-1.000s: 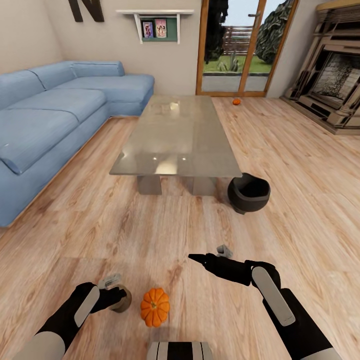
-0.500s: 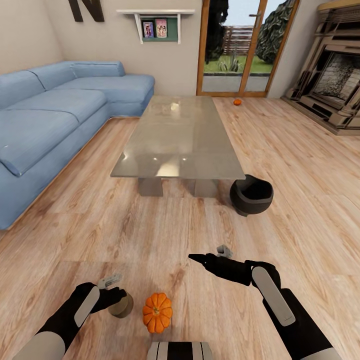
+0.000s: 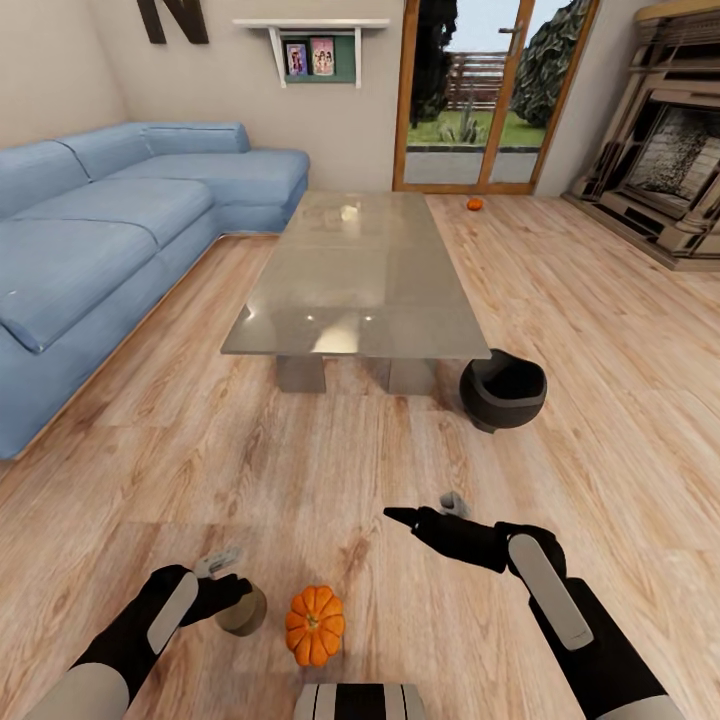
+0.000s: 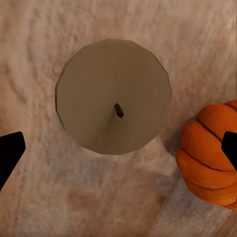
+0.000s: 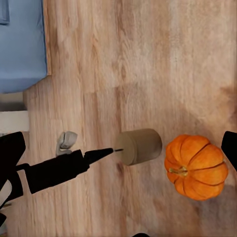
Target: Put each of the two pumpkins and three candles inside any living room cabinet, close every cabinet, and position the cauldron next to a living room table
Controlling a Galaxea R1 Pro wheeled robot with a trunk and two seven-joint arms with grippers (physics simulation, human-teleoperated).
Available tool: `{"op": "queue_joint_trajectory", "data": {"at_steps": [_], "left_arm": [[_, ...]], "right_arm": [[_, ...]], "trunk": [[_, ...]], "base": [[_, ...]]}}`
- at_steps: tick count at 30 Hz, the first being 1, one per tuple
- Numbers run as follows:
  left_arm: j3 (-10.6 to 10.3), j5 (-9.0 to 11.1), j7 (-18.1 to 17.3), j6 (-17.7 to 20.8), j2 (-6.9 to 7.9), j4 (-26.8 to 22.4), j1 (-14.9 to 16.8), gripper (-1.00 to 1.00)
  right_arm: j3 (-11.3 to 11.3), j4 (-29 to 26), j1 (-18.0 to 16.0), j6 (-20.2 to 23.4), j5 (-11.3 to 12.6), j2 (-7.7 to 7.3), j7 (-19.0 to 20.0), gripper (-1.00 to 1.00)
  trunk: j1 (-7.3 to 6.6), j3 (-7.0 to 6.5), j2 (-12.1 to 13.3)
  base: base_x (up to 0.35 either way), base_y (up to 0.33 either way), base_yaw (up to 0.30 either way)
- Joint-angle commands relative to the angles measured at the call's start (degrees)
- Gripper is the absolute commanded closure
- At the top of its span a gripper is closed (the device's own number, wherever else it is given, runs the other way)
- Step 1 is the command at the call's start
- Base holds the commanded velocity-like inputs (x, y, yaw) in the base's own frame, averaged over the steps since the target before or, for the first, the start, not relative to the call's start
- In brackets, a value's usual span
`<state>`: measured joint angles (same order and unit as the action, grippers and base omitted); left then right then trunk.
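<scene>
Left pincer (image 4: 118,148) wide open above candle (image 4: 113,102), holding nothing; candle upright on floor just beside pumpkin (image 4: 210,155). Drop straight, centre on wick, avoid nudging pumpkin, close gently

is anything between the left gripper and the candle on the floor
Nothing visible. The left gripper hangs open right over the candle, wick up, with one finger on either side. The nearest pumpkin sits close beside the candle, near one finger, but not between them.
</scene>
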<state>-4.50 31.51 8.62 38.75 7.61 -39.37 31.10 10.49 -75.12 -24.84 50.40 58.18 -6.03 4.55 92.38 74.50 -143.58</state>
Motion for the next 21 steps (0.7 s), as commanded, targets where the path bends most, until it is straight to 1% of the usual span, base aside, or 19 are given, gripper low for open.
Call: {"op": "queue_joint_trajectory", "data": {"at_steps": [1,5,8,10,13,14,21], "left_arm": [[-0.29,0.60,0.52,0.12,0.14,-0.09,0.01,-1.00],[-0.21,0.58,0.52,0.01,0.40,-0.78,0.14,-1.00],[-0.23,0.53,0.75,-0.07,0.67,-1.46,1.10,-1.00],[-0.19,0.50,0.93,-0.44,1.35,-1.62,1.44,-1.00],[-0.10,0.49,1.02,-2.44,2.68,-1.71,1.75,-1.00],[-0.12,0.49,1.04,-3.25,2.78,-1.49,1.80,-1.00],[-0.39,0.49,1.05,-5.62,2.66,-0.88,1.86,-1.00]], "right_arm": [[0.00,0.11,-0.03,0.14,-0.51,0.05,0.48,-1.00],[-0.10,0.34,-0.03,0.14,-0.52,0.26,0.30,-1.00],[-0.12,0.40,-0.03,0.14,-0.52,0.24,0.23,-1.00],[-0.11,0.41,-0.03,0.14,-0.52,0.05,0.35,-1.00],[-0.12,0.41,-0.03,0.14,-0.52,0.08,0.38,-1.00],[-0.12,0.41,-0.03,0.14,-0.54,0.19,0.29,-1.00],[-0.07,0.41,-0.03,0.14,-0.53,0.21,0.26,-1.00]], "trunk": [[-0.01,0.04,-0.02],[-0.01,0.04,-0.02],[-0.01,0.04,-0.02],[-0.01,0.04,-0.02],[-0.01,0.04,-0.02],[-0.01,0.04,-0.02],[-0.01,0.04,-0.02]], "base": [[0.000,0.000,0.000],[0.000,0.000,0.000],[0.000,0.000,0.000],[0.000,0.000,0.000],[0.000,0.000,0.000],[0.000,0.000,0.000],[0.000,0.000,0.000]]}}
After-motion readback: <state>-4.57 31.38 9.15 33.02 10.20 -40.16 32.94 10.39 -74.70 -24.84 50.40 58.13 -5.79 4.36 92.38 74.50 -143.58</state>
